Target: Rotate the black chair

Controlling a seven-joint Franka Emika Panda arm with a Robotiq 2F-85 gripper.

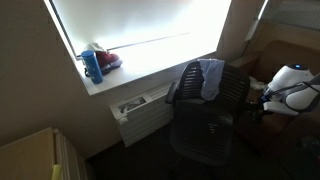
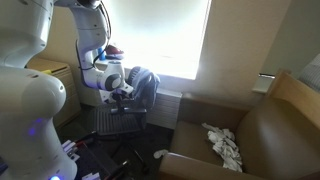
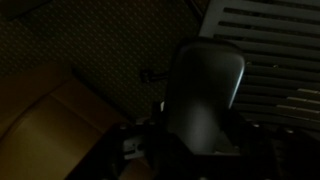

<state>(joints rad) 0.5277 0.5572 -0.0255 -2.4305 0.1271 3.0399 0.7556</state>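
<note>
The black chair [image 1: 205,118] stands below the bright window [image 1: 140,30], beside the radiator [image 1: 140,108]. A light blue-grey cloth [image 1: 212,78] is draped over its backrest. In an exterior view the pincer [image 2: 121,92] is at the chair's armrest; it is partly open; any hold cannot be told. The brown armchair [image 2: 265,130] carries a white cloth [image 2: 225,146]. The wrist view is dark, showing the chair's armrest up close beside slats [image 3: 270,50].

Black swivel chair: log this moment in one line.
black swivel office chair | blue-grey cloth draped over backrest | tool by chair armrest, partly open
</note>
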